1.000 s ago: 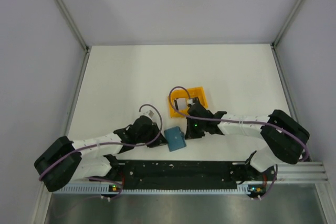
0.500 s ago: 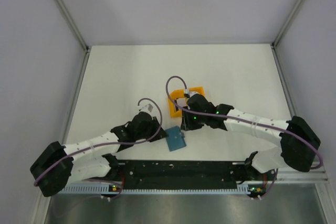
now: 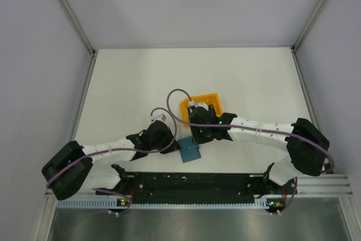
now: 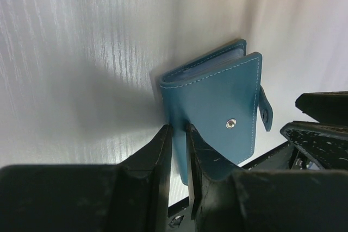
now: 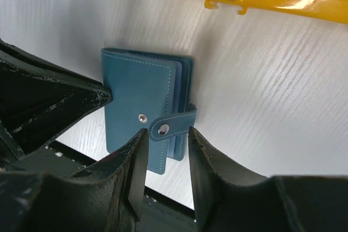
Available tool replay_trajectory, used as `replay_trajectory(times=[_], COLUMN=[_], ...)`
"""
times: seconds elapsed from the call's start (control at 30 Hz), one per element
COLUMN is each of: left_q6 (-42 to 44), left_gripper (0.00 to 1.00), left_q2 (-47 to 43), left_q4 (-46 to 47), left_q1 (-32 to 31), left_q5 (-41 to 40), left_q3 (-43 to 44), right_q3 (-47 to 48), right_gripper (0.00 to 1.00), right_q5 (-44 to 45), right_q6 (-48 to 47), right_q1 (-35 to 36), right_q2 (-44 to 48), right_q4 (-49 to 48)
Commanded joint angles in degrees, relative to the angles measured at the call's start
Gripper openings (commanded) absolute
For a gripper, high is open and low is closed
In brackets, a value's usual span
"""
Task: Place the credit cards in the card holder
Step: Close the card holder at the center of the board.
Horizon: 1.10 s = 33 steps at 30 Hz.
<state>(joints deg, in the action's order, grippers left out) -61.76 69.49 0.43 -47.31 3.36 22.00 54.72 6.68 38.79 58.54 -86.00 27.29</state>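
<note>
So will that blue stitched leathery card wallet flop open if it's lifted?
Probably, the blue stitched leathery card wallet may flop: its snap strap looks undone. It looks thin, so likely light and bendy.
</note>
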Motion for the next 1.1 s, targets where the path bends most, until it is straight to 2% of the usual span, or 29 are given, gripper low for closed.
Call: replay_trajectory(times=[0.0, 0.3, 0.47, 0.53, 0.7, 0.77, 0.93, 1.0, 1.07], left_q6=[-1.52, -1.88, -1.53, -1.44, -1.44, -1.35, -0.82, -0.38, 0.05], left_gripper=[0.21, 0.21, 0.21, 0.21, 0.21, 0.21, 0.2, 0.2, 0.2], left_q2=[1.96, 3.02, 3.1, 3.28, 3.37, 3.37, 3.28, 3.37, 3.37], left_q4=[1.77, 1.07, 1.42, 1.59, 1.77, 1.77, 1.86, 2.03, 2.03], left_q1=[-0.15, -0.24, -0.24, -0.33, -0.24, -0.24, -0.24, -0.24, -0.24], left_q5=[-1.6, -2.12, -1.42, -1.16, -0.98, -0.89, -0.54, -0.28, -0.1], left_q3=[0.76, 1.38, 1.73, 1.73, 1.73, 1.64, 1.73, 1.99, 2.34], right_q3=[3.55, 4.52, 5.39, 5.66, 6.36, 6.37, 6.45, 6.71, 7.07], right_gripper=[0.36, 0.36, 0.32, 0.25, 0.18, 0.09, 0.07, 0.03, 0.04], right_q5=[2.2, 5.62, 7.91, 8.44, 8.62, 8.7, 8.35, 7.65, 7.13], right_q6=[0.59, 2.35, 2.53, 2.52, 2.35, 2.43, 2.35, 2.17, 1.74], right_q1=[1.57, 4.21, 4.65, 4.91, 5.0, 5.0, 5.09, 5.09, 5.09], right_q2=[-1.45, -3.39, -5.14, -5.32, -5.41, -5.15, -4.09, -3.83, -3.92], right_q4=[0.48, 2.33, 3.82, 4.09, 4.61, 4.79, 4.97, 4.97, 4.88])
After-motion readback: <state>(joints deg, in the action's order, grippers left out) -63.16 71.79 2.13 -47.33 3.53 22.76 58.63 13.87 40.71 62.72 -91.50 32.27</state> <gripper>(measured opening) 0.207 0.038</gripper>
